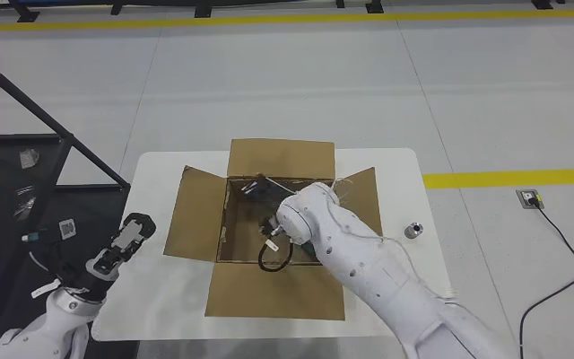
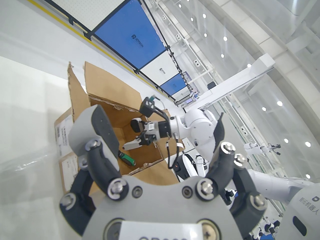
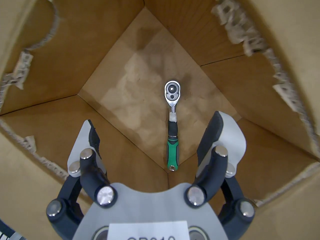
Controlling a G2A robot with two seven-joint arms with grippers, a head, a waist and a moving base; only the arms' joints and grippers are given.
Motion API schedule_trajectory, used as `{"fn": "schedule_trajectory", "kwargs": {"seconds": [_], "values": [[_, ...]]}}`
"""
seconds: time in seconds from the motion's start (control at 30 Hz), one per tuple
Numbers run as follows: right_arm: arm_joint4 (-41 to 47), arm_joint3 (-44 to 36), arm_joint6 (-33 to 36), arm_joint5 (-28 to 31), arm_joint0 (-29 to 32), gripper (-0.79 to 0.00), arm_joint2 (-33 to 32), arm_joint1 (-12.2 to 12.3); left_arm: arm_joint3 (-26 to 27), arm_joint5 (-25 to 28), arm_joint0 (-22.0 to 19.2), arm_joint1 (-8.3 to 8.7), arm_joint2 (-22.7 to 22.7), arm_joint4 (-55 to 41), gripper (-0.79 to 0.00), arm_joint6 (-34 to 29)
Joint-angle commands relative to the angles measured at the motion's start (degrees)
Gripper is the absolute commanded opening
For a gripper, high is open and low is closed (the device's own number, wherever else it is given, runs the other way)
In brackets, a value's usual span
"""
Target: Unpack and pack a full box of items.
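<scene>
An open cardboard box (image 1: 273,296) stands in the middle of the white table (image 1: 395,170), its four flaps folded out. On the box floor lies a ratchet wrench (image 3: 172,128) with a green and black handle, also seen from the left wrist (image 2: 126,158). My right gripper (image 3: 153,123) hangs open inside the box, tilted, above and to the left of the wrench and apart from it; it also shows in the left wrist view (image 2: 134,136). My left gripper (image 1: 126,242) is open and holds nothing (image 2: 158,121), above the table's left edge, to the left of the box.
A small metal cylinder (image 1: 413,231) stands on the table to the right of the box. A black frame (image 1: 54,135) with dark cloth lies beyond the table's left side. The box walls (image 3: 250,38) stand clear of the right gripper.
</scene>
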State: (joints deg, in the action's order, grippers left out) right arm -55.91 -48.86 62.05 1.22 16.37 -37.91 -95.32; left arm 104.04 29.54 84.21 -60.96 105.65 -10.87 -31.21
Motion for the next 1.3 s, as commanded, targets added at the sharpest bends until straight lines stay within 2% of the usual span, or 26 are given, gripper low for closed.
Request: {"fn": "schedule_trajectory", "kwargs": {"seconds": [0.0, 0.13, 0.2, 0.37, 0.47, 0.53, 0.6, 0.63, 0.67, 0.87, 1.27], "values": [[0.3, 7.8, -2.0, -2.4, -1.4, 0.0, 1.9, -1.9, 0.2, -0.2, -0.4, 0.01, -0.9, 0.3, 0.0, -0.6], [1.8, 18.7, -4.1, -1.8, -4.0, 0.0, 3.6, -4.8, 0.3, -0.4, -1.0, 0.06, -1.7, 0.9, 0.0, -1.1], [3.4, 22.4, -4.7, 0.3, -4.8, 0.0, 3.7, -5.8, 0.2, -0.5, -1.2, 0.08, -1.9, 1.1, 0.0, -1.2], [4.1, 27.9, -5.5, 3.0, -6.4, 0.0, 4.3, -7.7, -0.3, -1.0, -1.7, 0.13, -2.6, 0.9, 0.0, -1.7], [3.7, 29.9, -6.3, 2.4, -6.8, -0.139, 4.6, -8.5, 0.0, -1.1, -2.2, 0.15, -3.5, 1.3, 0.0, -2.0], [3.4, 30.7, -7.0, 2.5, -6.8, -0.163, 4.9, -9.1, 0.2, -1.2, -2.5, 0.15, -4.0, 1.4, 0.0, -2.1], [2.9, 31.5, -7.7, 2.4, -6.8, -0.354, 5.2, -9.6, 0.3, -1.1, -2.6, 0.16, -4.2, 1.6, 0.0, -2.0], [2.7, 31.9, -8.0, 2.4, -6.9, -0.406, 5.3, -9.8, 0.3, -1.1, -2.6, 0.16, -4.2, 1.7, 0.0, -2.0], [2.5, 32.2, -8.1, 2.5, -6.9, -0.422, 5.4, -10.0, 0.4, -1.1, -2.5, 0.17, -4.2, 1.7, 0.0, -1.9], [2.0, 34.4, -8.4, 2.7, -7.6, -0.477, 5.6, -11.0, 0.0, -0.8, -2.2, 0.24, -3.9, 1.2, 0.0, -1.8], [2.9, 37.9, -10.1, 3.3, -7.6, -0.505, 4.6, -11.9, -0.4, -0.9, -2.4, 0.37, -3.8, 0.9, 0.0, -1.9]]}}
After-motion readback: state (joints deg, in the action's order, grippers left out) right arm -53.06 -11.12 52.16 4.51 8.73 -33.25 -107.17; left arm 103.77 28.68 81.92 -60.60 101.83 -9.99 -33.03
